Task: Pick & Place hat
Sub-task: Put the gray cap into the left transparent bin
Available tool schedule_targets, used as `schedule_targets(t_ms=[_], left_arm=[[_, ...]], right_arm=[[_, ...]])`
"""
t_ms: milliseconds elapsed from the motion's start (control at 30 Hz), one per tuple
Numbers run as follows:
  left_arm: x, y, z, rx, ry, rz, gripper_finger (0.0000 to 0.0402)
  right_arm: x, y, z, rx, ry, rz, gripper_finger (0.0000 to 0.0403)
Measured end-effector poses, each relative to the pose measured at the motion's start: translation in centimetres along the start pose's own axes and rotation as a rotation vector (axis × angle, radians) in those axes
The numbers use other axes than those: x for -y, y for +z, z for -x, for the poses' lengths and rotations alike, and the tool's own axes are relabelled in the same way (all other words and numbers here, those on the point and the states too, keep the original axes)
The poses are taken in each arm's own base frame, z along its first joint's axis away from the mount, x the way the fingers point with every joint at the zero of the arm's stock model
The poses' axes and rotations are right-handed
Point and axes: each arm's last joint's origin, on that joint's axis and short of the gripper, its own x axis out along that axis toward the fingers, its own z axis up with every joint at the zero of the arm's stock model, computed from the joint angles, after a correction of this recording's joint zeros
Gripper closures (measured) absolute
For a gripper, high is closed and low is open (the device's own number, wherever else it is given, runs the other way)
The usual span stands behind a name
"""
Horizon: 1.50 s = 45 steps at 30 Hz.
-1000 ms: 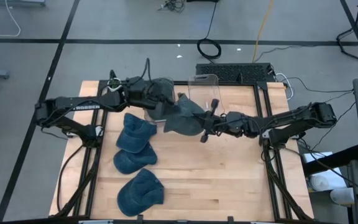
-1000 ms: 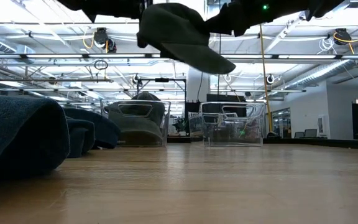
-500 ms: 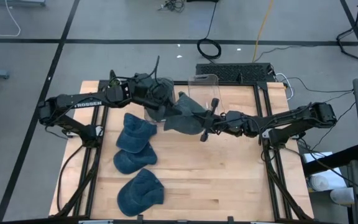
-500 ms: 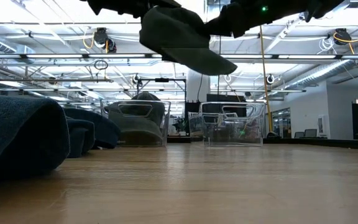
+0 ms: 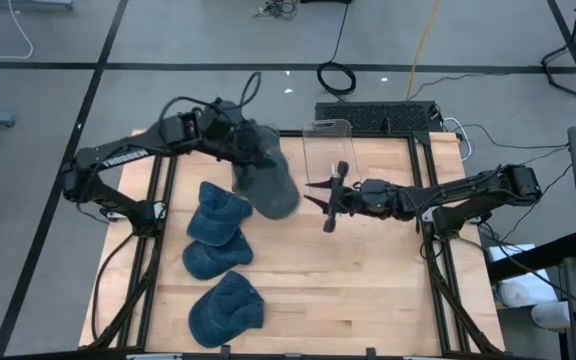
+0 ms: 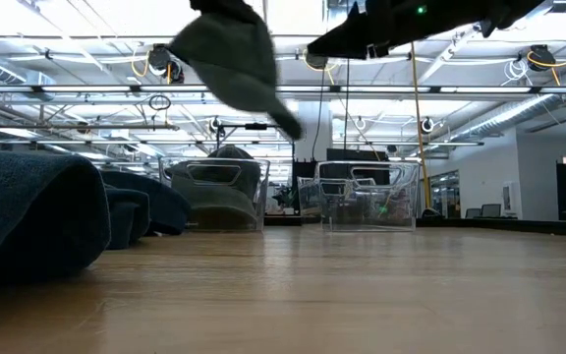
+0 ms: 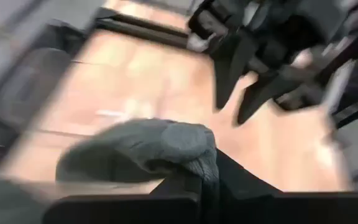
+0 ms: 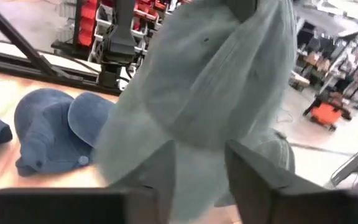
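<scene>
The table (image 5: 368, 290) is made of pale wood planks with a dark metal frame around it, and it stands on a gray floor (image 5: 218, 40) marked with dark lines. The left claw (image 5: 246, 150) is up in the air over the far side of the table, squeezed tight on the gray-green hat (image 5: 266, 182), which hangs down from it above the wood. The right claw (image 5: 320, 194) is just beside the hat, and its two fingers stand apart with nothing between them. Three blue hats lie on the left part of the table: one blue hat (image 5: 218, 214) close under the gray-green one, a second blue hat (image 5: 212, 258) touching it, and a third blue hat (image 5: 226, 306) near the front edge. A clear plastic bin (image 5: 330, 138) stands at the far side of the table, and another clear bin (image 6: 214, 193) with something dark inside is beside it. A black keyboard (image 5: 378, 116) lies just behind the table, and a coiled black cable (image 5: 336, 76) lies on the floor. From the low view, the room behind is big and bright, with white ceiling beams (image 6: 86, 90) and lamps.
</scene>
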Motion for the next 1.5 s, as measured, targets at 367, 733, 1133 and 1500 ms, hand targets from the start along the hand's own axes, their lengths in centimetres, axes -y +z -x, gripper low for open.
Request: schedule_targets(t_ms=[367, 733, 1133, 1500], left_arm=[[0.0, 0.4, 3.0, -0.239, 0.295, -0.653, 0.0399], [-0.5, -0.1, 2.8, -0.249, 0.133, -0.768, 0.0400], [-2.5, -0.6, 0.2, -0.403, 0.208, -0.860, 0.0400], [-2.9, -0.6, 0.8, -0.428, 0.250, -0.891, 0.0400]], right_arm=[[0.9, -0.5, -0.3, -0.031, -0.024, -0.074, 0.0173], [1.1, -0.9, -0.4, -0.069, -0.024, -0.063, 0.0187], [1.1, -1.4, -0.3, -0.111, -0.018, -0.070, 0.0192], [1.1, -1.5, -0.4, -0.124, -0.018, -0.069, 0.0193]])
